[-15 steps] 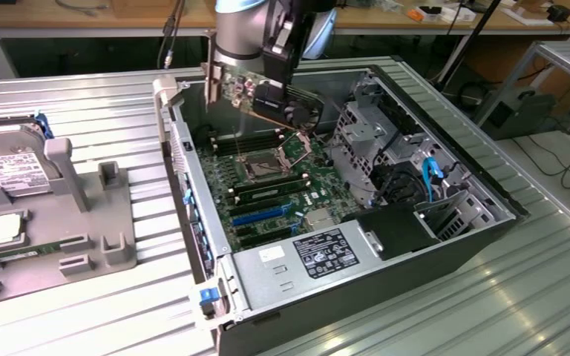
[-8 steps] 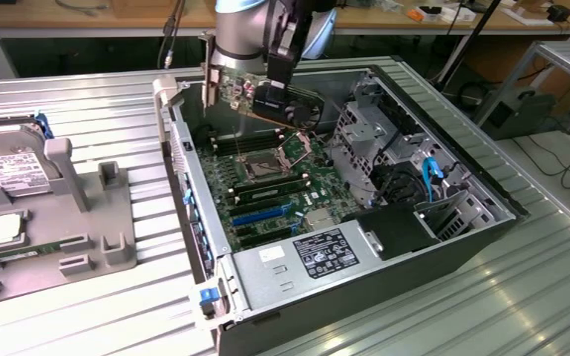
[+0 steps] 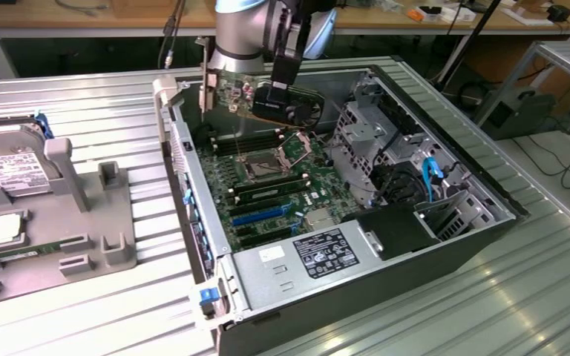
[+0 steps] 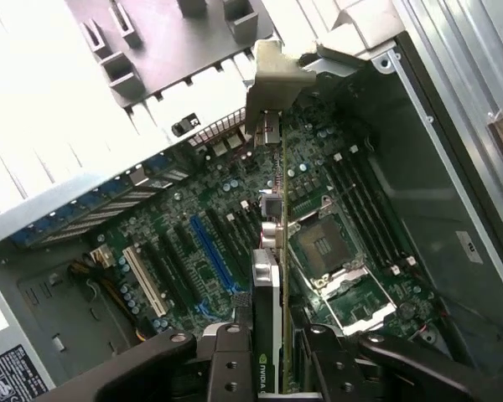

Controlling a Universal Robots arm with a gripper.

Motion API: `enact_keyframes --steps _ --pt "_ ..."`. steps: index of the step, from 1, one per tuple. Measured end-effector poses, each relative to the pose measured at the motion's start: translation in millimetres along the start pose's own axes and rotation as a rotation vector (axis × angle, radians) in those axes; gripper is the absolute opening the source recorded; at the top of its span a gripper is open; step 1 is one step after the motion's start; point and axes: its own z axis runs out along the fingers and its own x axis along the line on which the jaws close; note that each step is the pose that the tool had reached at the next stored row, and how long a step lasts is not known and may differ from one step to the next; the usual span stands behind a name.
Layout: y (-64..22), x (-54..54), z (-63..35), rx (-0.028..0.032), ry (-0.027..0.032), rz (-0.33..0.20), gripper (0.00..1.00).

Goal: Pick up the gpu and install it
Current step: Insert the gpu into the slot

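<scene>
The gpu (image 3: 283,104) hangs upright above the open computer case (image 3: 191,170), clamped edge-down between the gripper's (image 4: 272,339) fingers (silver bracket toward the case's rear wall). Held so, its lower edge cannot meet the motherboard (image 4: 335,167) slots squarely; it is not yet seated.

Silver arm (image 3: 237,33); black screw-studded gripper (image 4: 272,362)

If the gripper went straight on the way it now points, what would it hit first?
The gripper is clamped on the graphics card, so the card's lower edge would lead. It would likely meet the motherboard first, beside the processor socket, though the exact depth is unclear.
</scene>
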Motion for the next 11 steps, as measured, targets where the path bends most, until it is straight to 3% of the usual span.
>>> enact_keyframes --steps 5,11 --pt "0.0 0.0 0.0 -0.0006 0.0025 -0.060 0.27" --pt "0.0 0.0 0.0 -0.0017 0.0072 -0.176 0.27"
